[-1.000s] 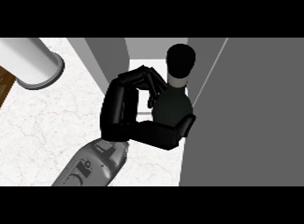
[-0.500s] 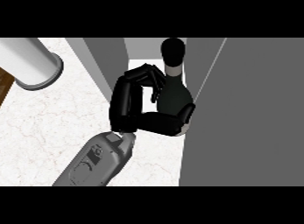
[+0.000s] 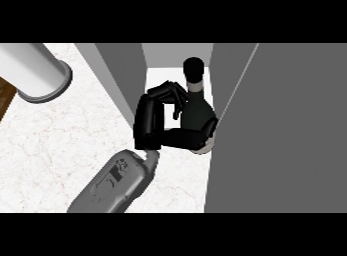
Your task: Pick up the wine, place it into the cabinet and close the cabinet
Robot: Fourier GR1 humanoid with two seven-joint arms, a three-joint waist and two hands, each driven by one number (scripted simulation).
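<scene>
Wine [image 3: 197, 107] is what you are moving, and right now your left hand [image 3: 150, 122] has hold of it. The fingers [image 3: 165, 92] curl over the far side of the bottle and the thumb [image 3: 185, 140] wraps the near side, so the hand is closed round it. The black cap pokes out above the hand, near the top middle of the frame.

The wine sits in the thin gap in the middle of the frame. The cabinet [image 3: 124, 75] wall is just to its left, and the big grey door [image 3: 294, 125] fills the right side. The bottle is very near the door's edge. You cannot tell if its bottom is resting on the cabinet floor yet.

So you look to be on the putting-in step. The picking up is done. The door is not shut yet.

Next, you likely need to push the wine a bit deeper, toward the top of the frame, and set it down standing up. Then open the fingers and pull the hand back toward the bottom left, over the counter [image 3: 50, 145]. Mind the bottle as you slide out, as a bump could tip it. After that, the door needs a push to swing it shut.

Your right hand does not show.
</scene>
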